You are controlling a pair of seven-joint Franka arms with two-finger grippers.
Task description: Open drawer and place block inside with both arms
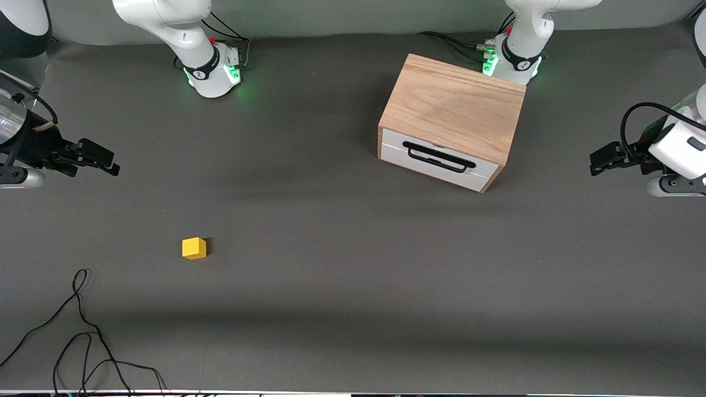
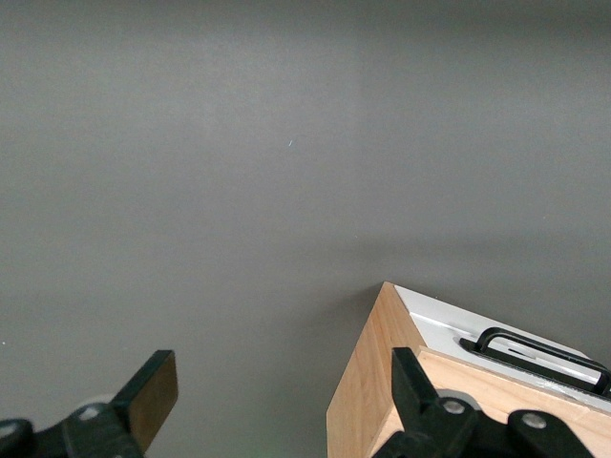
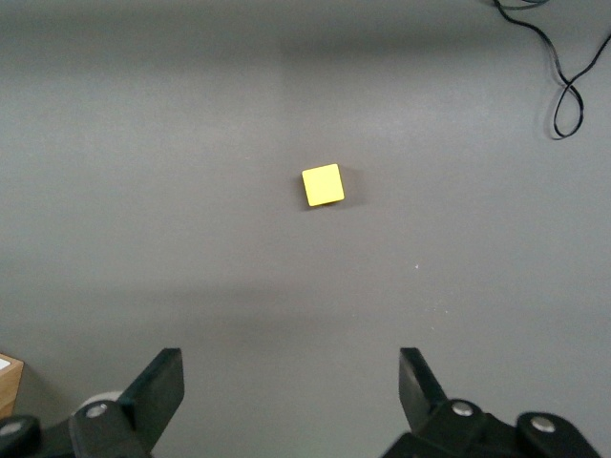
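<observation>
At the right arm's end of the table: right gripper [image 1: 107, 161], up in the air over the bare grey table [image 1: 331, 248]. Fingers spread wide, nothing between them. Same story in the right wrist view: right gripper [image 3: 291, 367] let go and empty, with the block far below it.

Closer to the front camera, at the same end: a thin black cable [image 1: 83, 331], all loopy, lying flat on the table.

Next, the block [image 1: 194, 248]: small, bright yellow, sitting alone on the table. Nearer to the front camera than the cabinet and well apart from it. Nothing touching the block.

Then the cabinet [image 1: 452, 105]: a light wooden box, toward the left arm's end, just in front of the left arm's base. Turned a little slantwise. Drawer [image 1: 397, 149] pushed all the way in, white front flat with the box. Long black handle [image 1: 438, 157] across the front, untouched.

Last, at the left arm's end: left gripper [image 1: 598, 160], up in the air beside the cabinet, not touching it. In the left wrist view, fingers [image 2: 153, 382] spread wide and empty, with a corner of the cabinet showing.
</observation>
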